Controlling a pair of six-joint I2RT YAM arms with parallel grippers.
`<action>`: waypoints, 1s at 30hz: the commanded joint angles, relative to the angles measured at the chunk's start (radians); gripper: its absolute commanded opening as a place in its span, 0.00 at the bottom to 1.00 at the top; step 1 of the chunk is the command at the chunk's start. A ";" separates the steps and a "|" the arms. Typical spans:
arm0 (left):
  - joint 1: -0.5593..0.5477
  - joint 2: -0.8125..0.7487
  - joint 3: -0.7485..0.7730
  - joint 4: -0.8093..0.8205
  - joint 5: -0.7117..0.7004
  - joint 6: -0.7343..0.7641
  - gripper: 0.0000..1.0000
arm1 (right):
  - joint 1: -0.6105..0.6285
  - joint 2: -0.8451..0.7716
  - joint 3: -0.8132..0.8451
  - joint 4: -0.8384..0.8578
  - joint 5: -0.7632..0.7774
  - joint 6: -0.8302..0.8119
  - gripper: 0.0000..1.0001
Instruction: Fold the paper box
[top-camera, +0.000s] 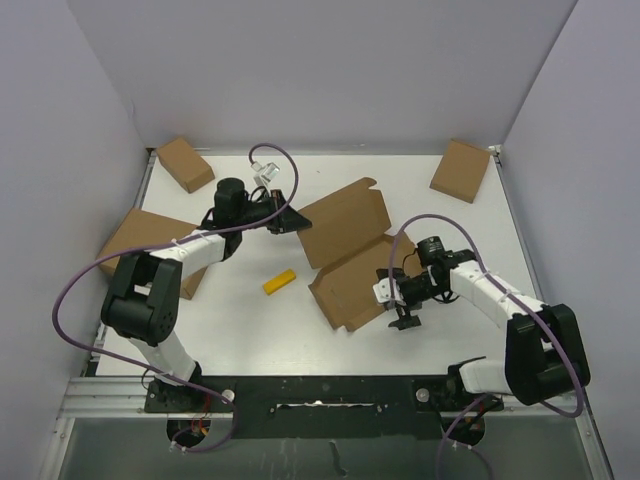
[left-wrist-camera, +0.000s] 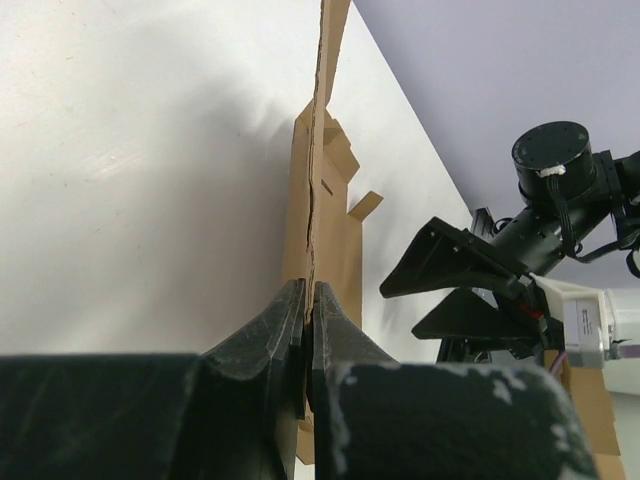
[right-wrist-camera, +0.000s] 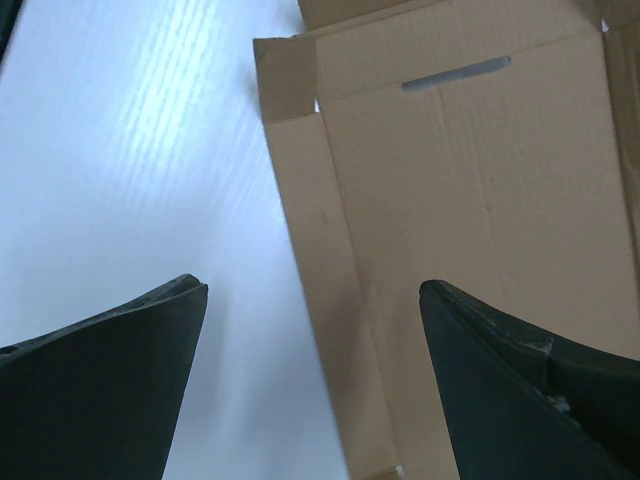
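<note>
My left gripper is pinching tight on a thin edge of the paper box, which is lying opened out at the middle of the table. My right gripper is hanging over the box's near side, fingers spread wide, holding nothing. A yellow block is sitting just left of the box.

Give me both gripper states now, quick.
Left gripper: closed, pinching the paper box edge.
Right gripper: open, holding nothing.
</note>
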 joint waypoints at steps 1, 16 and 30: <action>0.001 0.034 0.004 0.031 0.034 0.030 0.00 | 0.075 0.018 0.001 0.163 0.148 -0.058 0.91; 0.007 0.071 0.021 -0.126 -0.083 0.133 0.00 | 0.105 0.043 -0.014 0.160 0.170 -0.091 0.87; 0.013 0.073 0.024 -0.127 -0.073 0.133 0.00 | 0.134 0.066 0.017 0.039 0.125 -0.145 0.81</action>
